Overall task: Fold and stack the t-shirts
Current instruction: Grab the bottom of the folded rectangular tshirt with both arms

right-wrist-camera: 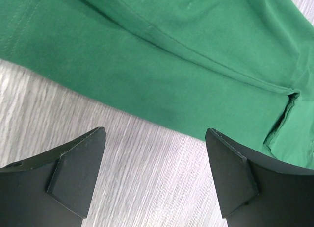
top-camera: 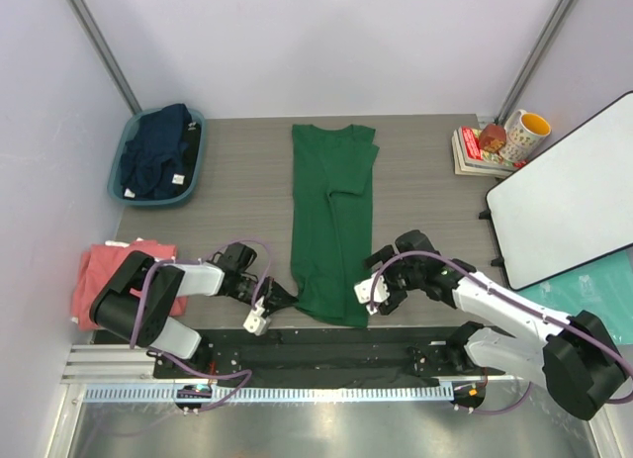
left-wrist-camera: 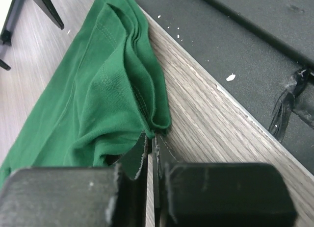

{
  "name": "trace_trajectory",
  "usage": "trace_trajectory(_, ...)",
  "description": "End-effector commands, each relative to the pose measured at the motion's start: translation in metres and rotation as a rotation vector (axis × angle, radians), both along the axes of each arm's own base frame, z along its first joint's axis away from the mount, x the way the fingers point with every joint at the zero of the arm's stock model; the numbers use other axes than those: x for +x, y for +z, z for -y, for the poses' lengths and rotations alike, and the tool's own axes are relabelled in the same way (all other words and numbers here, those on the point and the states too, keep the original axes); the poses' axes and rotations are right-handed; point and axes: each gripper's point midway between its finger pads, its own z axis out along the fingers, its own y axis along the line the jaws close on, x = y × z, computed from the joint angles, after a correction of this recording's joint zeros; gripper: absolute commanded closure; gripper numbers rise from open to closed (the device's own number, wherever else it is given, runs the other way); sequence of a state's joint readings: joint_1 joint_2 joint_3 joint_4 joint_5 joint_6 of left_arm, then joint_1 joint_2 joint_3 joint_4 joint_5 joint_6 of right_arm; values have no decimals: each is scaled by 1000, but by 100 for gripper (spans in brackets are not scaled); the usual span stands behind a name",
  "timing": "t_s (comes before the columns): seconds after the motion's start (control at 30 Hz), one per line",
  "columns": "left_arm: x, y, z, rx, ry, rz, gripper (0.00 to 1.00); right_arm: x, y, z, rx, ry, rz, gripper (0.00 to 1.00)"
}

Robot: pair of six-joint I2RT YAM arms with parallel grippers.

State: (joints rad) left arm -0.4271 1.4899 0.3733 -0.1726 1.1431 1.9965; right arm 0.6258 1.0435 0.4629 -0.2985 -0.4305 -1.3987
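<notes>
- Overhead view, green t-shirt [top-camera: 333,221]: it lies flat at the middle of the table [top-camera: 227,196], neck to the far side and hem to the near edge. Both sides look turned in, so you have one long narrow strip. Lengthwise folding judged done; the crosswise fold is not yet made.
- Overhead view, pink t-shirt [top-camera: 99,280]: it sits at the near left of the table, partly hidden by the left arm. You cannot tell from here whether it is folded.
- Overhead view, navy t-shirt [top-camera: 156,151]: it lies crumpled in the teal tub [top-camera: 201,146] at the far left corner. Judged untouched, so count it as work left.
- Overhead view, stack: no pile of folded shirts shows anywhere, so stacking is wholly ahead of you.
- Overhead view, arms: the left end effector [top-camera: 280,298] is at the hem's near left corner. The right end effector [top-camera: 376,285] is just beside the near right corner.
- Left wrist view: your left end effector [left-wrist-camera: 151,148] is clenched, pinching the hem corner of the green t-shirt [left-wrist-camera: 98,89]. The cloth rises in a ridge off the table [left-wrist-camera: 206,119], close to its near edge.
- Right wrist view: your right end effector [right-wrist-camera: 154,163] is released, its fingers [right-wrist-camera: 78,173] wide apart over bare table [right-wrist-camera: 73,99]. The green t-shirt [right-wrist-camera: 171,55] lies just beyond the tips, and nothing is grasped.
- Standing, as a judgement: one shirt is part-folded with one corner secured, and the second corner is yet to be taken.
</notes>
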Motion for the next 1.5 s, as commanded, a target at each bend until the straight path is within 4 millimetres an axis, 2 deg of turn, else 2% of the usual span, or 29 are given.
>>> trace_trajectory(0.0, 8, 3, 5, -88, -253, 556, 100, -7, -1, 6, -13, -5, 2, 11)
trace_trajectory(0.03, 10, 4, 4, -79, -251, 566, 100, -9, 1, 7, -12, 10, 10, 11)
trace_trajectory(0.1, 14, 10, 5, -75, -237, 579, 100, -24, -8, 15, -66, 94, 14, 11)
trace_trajectory(0.13, 16, 11, 5, -69, -227, 579, 100, -30, -5, 16, -60, 129, 29, 10)
trace_trajectory(0.17, 18, 14, 5, -68, -218, 579, 100, -40, -13, 21, -77, 154, 13, 9)
trace_trajectory(0.23, 20, 16, 5, -63, -207, 580, 100, -51, -15, 23, -83, 241, 46, 5)
trace_trajectory(0.27, 21, 16, 4, -58, -206, 580, 100, -63, -19, 25, -75, 279, 34, 4)
trace_trajectory(0.33, 22, 16, 4, -54, -204, 583, 100, -69, -19, 22, -56, 326, 52, 0)
trace_trajectory(0.5, 24, 16, 4, -47, -199, 591, 100, -88, -30, 15, -13, 444, 32, 0)
trace_trajectory(0.7, 32, 19, 4, -28, -171, 602, 100, -86, -39, -2, 15, 510, 17, 0)
trace_trajectory(0.73, 35, 19, 4, -24, -165, 608, 100, -82, -35, -8, 26, 517, 33, 1)
trace_trajectory(0.87, 43, 22, 6, -18, -138, 614, 100, -84, -39, -17, 35, 551, 3, 3)
trace_trajectory(1.13, 52, 23, 7, -11, -105, 623, 100, -94, -48, -20, 43, 599, -24, 5)
trace_trajectory(1.27, 51, 22, 5, -7, -98, 609, 100, -92, -55, -24, 35, 601, -34, 13)
trace_trajectory(1.37, 55, 23, 7, -10, -94, 624, 100, -86, -58, -30, 36, 587, -23, 24)
trace_trajectory(1.43, 57, 24, 8, -11, -92, 626, 100, -83, -57, -35, 36, 588, -11, 35)
trace_trajectory(1.47, 58, 24, 8, -12, -90, 628, 100, -83, -57, -36, 31, 585, -13, 46)
